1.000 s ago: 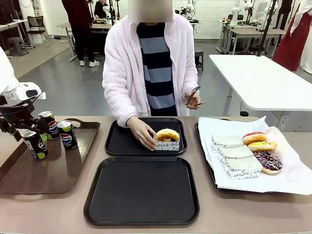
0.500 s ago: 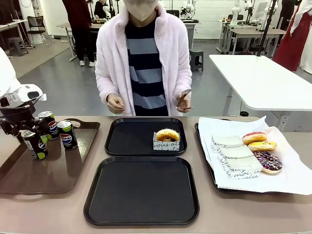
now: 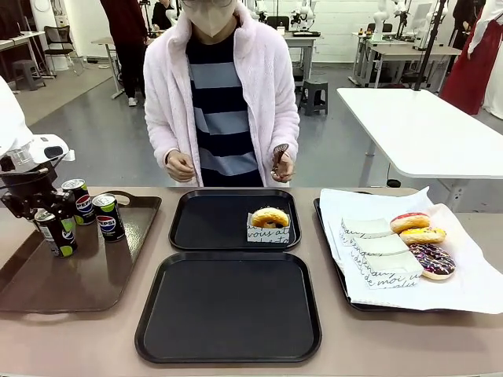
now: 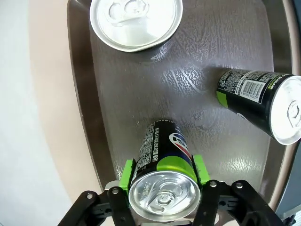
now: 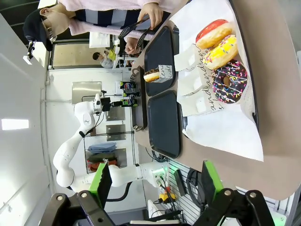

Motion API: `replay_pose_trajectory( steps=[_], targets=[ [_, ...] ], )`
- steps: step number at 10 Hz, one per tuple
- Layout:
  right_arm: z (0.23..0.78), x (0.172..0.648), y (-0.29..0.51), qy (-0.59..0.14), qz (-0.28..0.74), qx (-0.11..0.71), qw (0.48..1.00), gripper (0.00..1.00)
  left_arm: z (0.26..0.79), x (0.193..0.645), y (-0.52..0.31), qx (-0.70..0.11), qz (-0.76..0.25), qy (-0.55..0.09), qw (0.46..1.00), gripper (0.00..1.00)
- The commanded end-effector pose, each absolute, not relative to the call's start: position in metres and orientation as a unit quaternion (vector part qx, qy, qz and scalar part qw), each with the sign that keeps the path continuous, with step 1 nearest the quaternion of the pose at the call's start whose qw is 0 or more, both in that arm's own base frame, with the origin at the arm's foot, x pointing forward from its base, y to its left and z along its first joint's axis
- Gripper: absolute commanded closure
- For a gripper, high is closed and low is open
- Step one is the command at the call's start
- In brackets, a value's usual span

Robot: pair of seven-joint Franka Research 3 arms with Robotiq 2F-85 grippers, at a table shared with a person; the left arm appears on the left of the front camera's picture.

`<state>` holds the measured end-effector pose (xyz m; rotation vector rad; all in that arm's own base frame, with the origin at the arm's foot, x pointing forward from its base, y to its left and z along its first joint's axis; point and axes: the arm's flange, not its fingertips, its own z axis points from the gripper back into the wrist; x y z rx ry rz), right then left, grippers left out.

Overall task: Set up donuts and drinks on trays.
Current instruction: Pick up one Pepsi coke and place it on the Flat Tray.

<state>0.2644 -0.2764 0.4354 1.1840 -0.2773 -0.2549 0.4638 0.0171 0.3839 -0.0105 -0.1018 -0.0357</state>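
We hold a small black Pepsi can upright in our left gripper, at the glossy brown tray's left edge. Right gripper: open.

The front view looks from the robot's side, slightly raised, across the table to the person. The left wrist view looks down, close, on the brown tray and its cans. The right wrist view, rolled sideways, looks along the table from its right end, sharing both black trays with the front view.
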Motion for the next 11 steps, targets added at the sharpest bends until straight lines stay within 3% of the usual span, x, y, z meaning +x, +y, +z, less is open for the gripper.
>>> replay_pose_trajectory(
  steps=[1,6,11],
  targets=[
    [0.437,0.264,-0.277,-0.134,-0.117,0.560,0.809,0.00,0.401,0.454,0.013,-0.010,-0.023,-0.048,0.999,0.98],
    [0.437,0.264,-0.277,-0.134,-0.117,0.560,0.809,0.00,0.534,0.385,-0.006,0.000,-0.030,-0.014,0.999,1.00],
    [0.437,0.264,-0.277,-0.134,-0.117,0.560,0.809,0.00,0.538,0.375,-0.002,-0.005,-0.037,-0.016,0.999,1.00]
  ],
)
